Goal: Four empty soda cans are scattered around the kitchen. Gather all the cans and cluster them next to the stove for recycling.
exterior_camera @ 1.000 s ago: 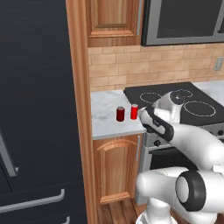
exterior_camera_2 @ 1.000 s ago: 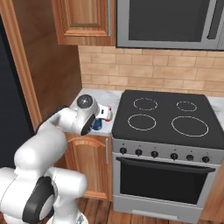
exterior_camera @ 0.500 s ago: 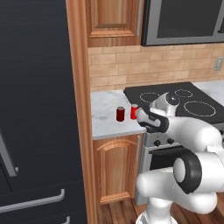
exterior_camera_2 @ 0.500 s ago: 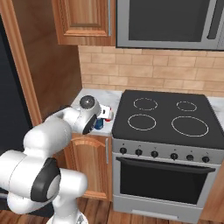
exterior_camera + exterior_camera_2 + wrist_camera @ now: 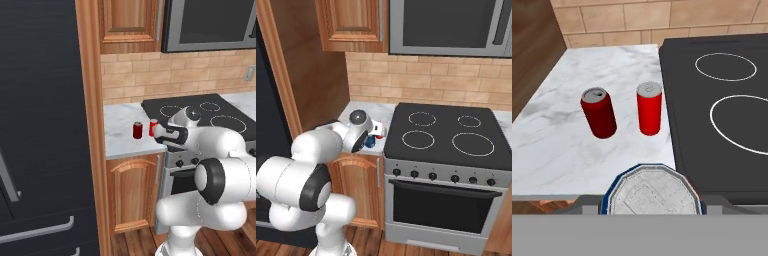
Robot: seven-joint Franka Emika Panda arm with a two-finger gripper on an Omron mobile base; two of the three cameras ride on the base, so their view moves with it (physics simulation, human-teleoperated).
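Cans: two red ones [image 5: 599, 112] [image 5: 649, 108] stand left of the stove [image 5: 722, 100]; the tool [image 5: 652, 210] apparently grips a blue can [image 5: 652, 192].

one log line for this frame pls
gripper: shut on blue can | on counter: dark red can, red can, upright, apart | stove: right of cans

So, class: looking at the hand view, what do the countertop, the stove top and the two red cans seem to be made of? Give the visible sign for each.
Countertop: looks like polished marble, white with grey veining.
Stove top: seems black glass, flat and smooth with white ring outlines.
Dark red can and bright red can: probably painted metal, with silvery tops.
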